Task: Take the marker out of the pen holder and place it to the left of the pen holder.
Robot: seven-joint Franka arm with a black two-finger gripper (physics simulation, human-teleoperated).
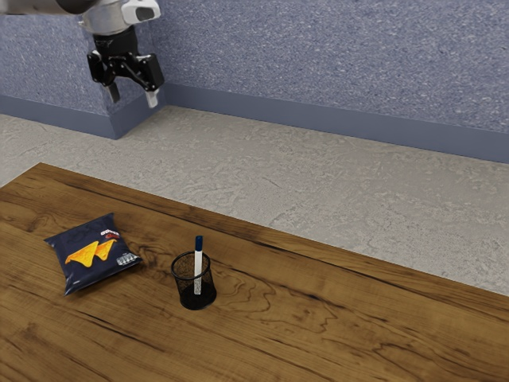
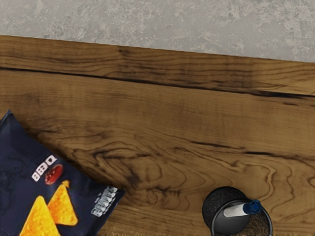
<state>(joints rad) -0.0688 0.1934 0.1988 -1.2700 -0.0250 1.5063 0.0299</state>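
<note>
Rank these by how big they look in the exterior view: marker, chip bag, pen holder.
1. Chip bag
2. Pen holder
3. Marker, nearly as tall in view as the holder but far thinner

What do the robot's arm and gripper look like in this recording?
The arm is whitish with rounded casings, one a pale block at its side, and a dark section near the picture's top edge. The gripper is black and angular, with two short, pale grey to white fingertips. I can make out no cables or markings.
</note>
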